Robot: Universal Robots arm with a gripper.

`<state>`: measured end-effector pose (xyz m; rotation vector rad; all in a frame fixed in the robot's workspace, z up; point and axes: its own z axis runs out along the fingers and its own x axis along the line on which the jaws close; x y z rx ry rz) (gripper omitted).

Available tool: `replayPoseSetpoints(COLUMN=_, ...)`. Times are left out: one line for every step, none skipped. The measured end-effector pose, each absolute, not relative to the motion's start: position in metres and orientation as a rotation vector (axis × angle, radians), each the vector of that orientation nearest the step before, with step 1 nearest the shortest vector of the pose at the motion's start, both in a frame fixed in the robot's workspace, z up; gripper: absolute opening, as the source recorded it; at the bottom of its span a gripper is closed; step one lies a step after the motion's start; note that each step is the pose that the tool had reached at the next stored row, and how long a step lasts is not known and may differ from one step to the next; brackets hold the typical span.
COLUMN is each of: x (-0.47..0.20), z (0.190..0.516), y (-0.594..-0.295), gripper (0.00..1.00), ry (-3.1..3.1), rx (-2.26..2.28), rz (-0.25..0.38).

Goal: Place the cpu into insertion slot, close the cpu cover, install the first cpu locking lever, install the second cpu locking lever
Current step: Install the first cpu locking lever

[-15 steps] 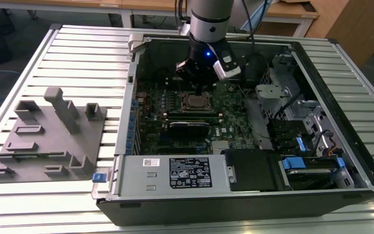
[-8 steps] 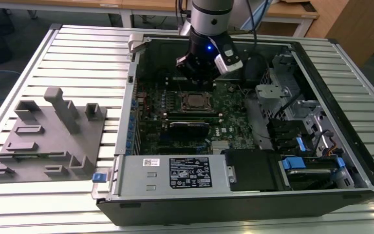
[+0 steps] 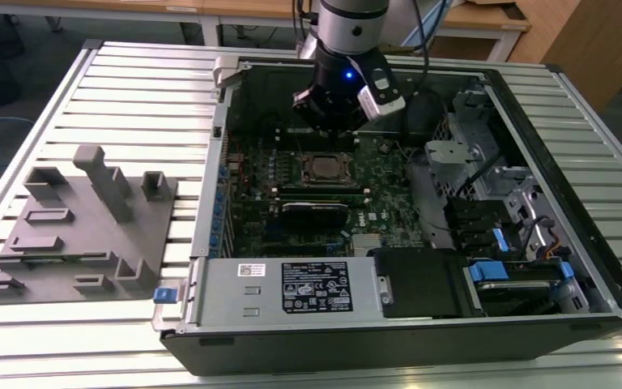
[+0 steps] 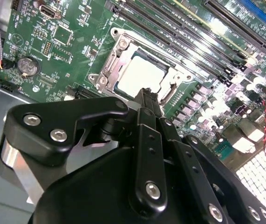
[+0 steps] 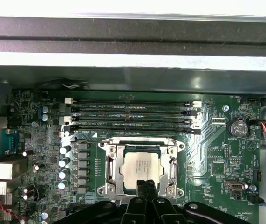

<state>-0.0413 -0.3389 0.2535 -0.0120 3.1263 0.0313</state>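
The open computer case [image 3: 208,186] lies on the slatted table [image 3: 127,81]. Inside it, on the motherboard [image 5: 226,154], the cpu [image 5: 140,167] sits in the insertion slot [image 5: 164,164], and the cpu cover [image 5: 110,164] lies flat around it. Memory slots [image 5: 130,116] run just beside one edge of the cover, and the case walls stand well apart. The fingers [image 5: 142,187] are pressed together, holding nothing, over the cpu's edge. I cannot tell whether they touch it.
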Motion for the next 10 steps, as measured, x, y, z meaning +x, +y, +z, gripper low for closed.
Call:
replayPoseSetpoints(x=-0.042, z=0.253, y=-0.339, gripper=0.11, ry=3.126, rx=-0.012, rz=0.031)
replayPoseSetpoints(x=-0.044, z=0.253, y=-0.339, gripper=0.11, ry=3.126, rx=-0.012, rz=0.031)
replayPoseSetpoints(x=-0.046, z=0.253, y=-0.339, gripper=0.11, ry=3.126, rx=-0.012, rz=0.031)
replayPoseSetpoints(x=-0.05, z=0.253, y=-0.339, gripper=0.11, ry=3.126, rx=-0.012, rz=0.031)
replayPoseSetpoints(x=-0.054, z=0.253, y=-0.339, gripper=0.11, ry=3.126, rx=-0.012, rz=0.031)
replayPoseSetpoints(x=-0.058, z=0.253, y=-0.339, gripper=0.11, ry=3.126, rx=-0.012, rz=0.031)
replayPoseSetpoints(x=-0.063, z=0.253, y=-0.339, gripper=0.11, ry=3.126, rx=-0.012, rz=0.031)
replayPoseSetpoints(x=-0.067, z=0.252, y=-0.339, gripper=0.11, ry=3.126, rx=-0.012, rz=0.031)
replayPoseSetpoints(x=-0.072, z=0.252, y=-0.339, gripper=0.11, ry=3.126, rx=-0.012, rz=0.031)
replayPoseSetpoints(x=-0.076, z=0.252, y=-0.339, gripper=0.11, ry=3.126, rx=-0.012, rz=0.031)
